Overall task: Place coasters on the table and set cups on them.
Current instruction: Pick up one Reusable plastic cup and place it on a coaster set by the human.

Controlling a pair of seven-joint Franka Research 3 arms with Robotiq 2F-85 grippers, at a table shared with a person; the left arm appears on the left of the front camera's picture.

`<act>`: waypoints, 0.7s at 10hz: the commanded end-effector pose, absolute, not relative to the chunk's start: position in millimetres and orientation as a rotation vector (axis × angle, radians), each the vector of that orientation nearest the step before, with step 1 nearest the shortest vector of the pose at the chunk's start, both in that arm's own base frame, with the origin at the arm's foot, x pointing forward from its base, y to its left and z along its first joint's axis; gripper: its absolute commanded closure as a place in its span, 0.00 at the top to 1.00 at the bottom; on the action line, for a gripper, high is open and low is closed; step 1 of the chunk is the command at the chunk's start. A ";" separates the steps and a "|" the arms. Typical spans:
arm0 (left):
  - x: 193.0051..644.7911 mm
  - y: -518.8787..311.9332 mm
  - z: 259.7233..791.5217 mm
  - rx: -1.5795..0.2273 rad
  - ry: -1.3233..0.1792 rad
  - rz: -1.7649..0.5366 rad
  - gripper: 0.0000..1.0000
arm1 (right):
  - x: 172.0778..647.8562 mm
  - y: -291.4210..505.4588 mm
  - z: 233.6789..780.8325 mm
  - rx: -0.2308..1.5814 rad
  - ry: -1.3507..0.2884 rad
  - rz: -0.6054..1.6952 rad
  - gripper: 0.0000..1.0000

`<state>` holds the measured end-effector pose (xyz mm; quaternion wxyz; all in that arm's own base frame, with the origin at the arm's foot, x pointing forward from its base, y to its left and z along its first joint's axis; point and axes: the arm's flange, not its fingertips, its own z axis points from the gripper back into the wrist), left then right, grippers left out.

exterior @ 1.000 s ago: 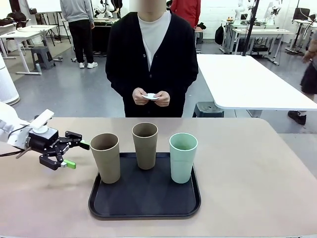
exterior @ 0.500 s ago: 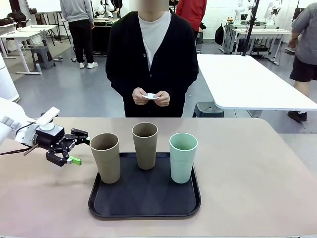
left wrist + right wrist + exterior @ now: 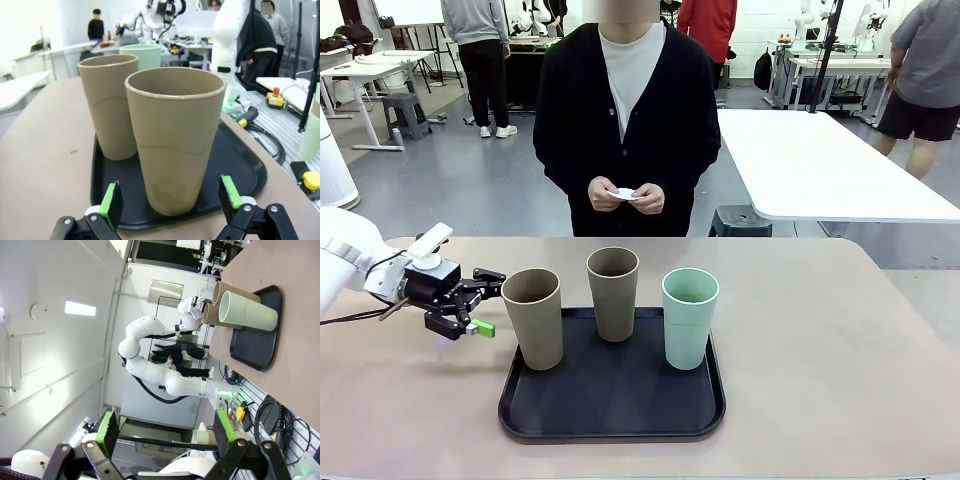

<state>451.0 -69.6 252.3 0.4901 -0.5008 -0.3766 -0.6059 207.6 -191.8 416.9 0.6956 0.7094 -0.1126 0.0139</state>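
The left arm (image 3: 342, 262) extends low from the left edge of the front view, its white forearm angled toward the middle. The wrist is rolled so that the left gripper (image 3: 492, 300) lies roughly level and points toward the robot's right. One black finger (image 3: 490, 274) sits on the far side. The other finger, tipped with a green pad (image 3: 483, 328), sits nearer the robot. The jaws stand wide apart. In the left wrist view, both pads rise from the bottom edge with a broad gap between them. The right gripper (image 3: 165, 432) is rolled sideways with its wrist. Its two green-padded fingers are spread fully apart, and nothing is held between them.
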 end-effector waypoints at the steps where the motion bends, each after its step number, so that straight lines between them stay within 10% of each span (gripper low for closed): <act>1: 448.6 -81.9 258.3 -1.199 -0.911 -1.444 1.00 | 206.9 -193.1 416.9 1.588 -0.259 0.032 1.00; 7: 447.4 -90.1 258.5 -1.224 -0.903 -1.488 1.00 | 206.9 -193.1 416.9 1.588 -0.259 0.032 1.00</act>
